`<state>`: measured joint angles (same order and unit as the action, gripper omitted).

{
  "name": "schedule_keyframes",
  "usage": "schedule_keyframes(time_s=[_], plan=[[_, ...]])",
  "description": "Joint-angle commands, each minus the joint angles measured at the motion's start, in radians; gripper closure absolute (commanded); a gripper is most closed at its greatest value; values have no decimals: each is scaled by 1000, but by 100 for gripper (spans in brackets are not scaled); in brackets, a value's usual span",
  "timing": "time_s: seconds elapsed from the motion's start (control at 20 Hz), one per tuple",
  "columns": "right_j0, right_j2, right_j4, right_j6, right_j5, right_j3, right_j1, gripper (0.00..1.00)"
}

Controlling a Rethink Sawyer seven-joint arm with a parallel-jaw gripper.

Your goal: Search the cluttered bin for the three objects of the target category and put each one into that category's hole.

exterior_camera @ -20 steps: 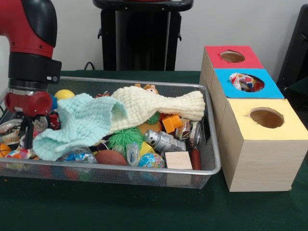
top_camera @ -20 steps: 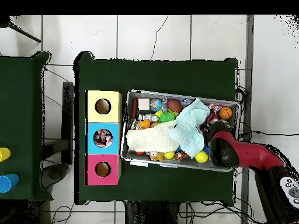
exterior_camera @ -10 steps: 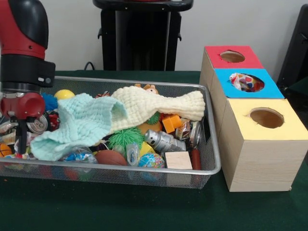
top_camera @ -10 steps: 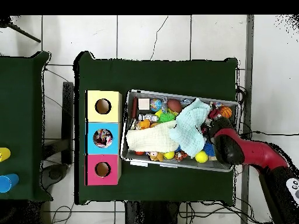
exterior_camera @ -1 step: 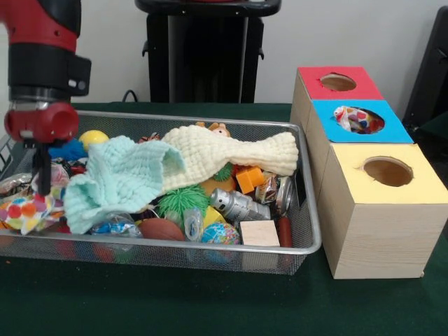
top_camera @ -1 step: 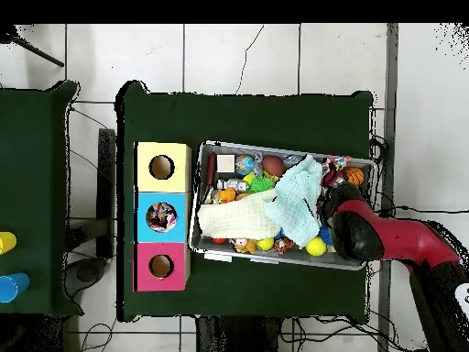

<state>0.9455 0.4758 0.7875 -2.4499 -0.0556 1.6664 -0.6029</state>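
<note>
Right beneath my gripper (exterior_camera @ -1 step: 40, 183) sits a crinkly polka-dot packet (exterior_camera @ -1 step: 24, 210), its top touching my tip. It looks like what I'm after, but I cannot tell whether I have it clamped or am merely resting on it. Just beside me lies the mint cloth (exterior_camera @ -1 step: 119, 175), its loose corner close to the packet. Further off the cream cloth (exterior_camera @ -1 step: 227, 155) covers the middle of the mesh bin (exterior_camera @ -1 step: 311, 210). Well away, past the bin's other end, the blue-topped box (exterior_camera @ -1 step: 323, 117) already holds a similar dotted packet (exterior_camera @ -1 step: 355, 120) in its hole.

I judge this a lift. I should go straight up until the packet clears the clutter and cloth, then carry it high across the bin.

Compared with half a second ago, I stand higher, the packet has come up into plain sight, and the mint cloth's corner has drawn back from me.
</note>
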Motion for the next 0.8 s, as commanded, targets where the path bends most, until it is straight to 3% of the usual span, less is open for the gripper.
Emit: schedule_keyframes(time_s=[0.05, 0.4, 0.65, 0.8], plan=[[-79, 21, -100, 61, -221, 166, -282, 100], [-151, -7, -219, 61, -378, 222, -418, 100], [-200, -50, -232, 42, -416, 220, -462, 100], [-218, -77, -212, 13, -387, 231, -469, 100]])
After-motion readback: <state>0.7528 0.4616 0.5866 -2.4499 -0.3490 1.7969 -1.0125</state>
